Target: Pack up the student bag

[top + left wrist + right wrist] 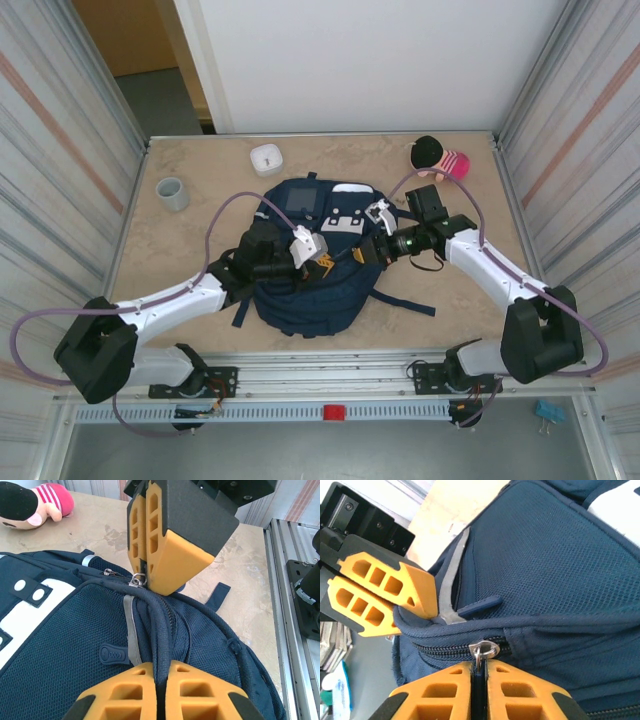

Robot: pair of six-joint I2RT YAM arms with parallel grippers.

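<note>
The student bag [305, 290], navy with a white buckle patch, lies flat in the middle of the table. My left gripper [325, 262] reaches over it from the left. In the left wrist view this gripper [161, 666] is shut on the raised piped seam [155, 625] beside the zipper. My right gripper [362, 252] comes in from the right. In the right wrist view it [479, 664] is closing on the dark pull tab hanging from the metal zipper slider [486, 648]. The two grippers face each other a few centimetres apart along the same seam.
A pink striped plush toy [440, 158] lies at the back right of the table. A small white box [266, 158] sits behind the bag and a grey cup [172, 193] at the back left. Loose bag straps [405, 302] trail toward the near edge.
</note>
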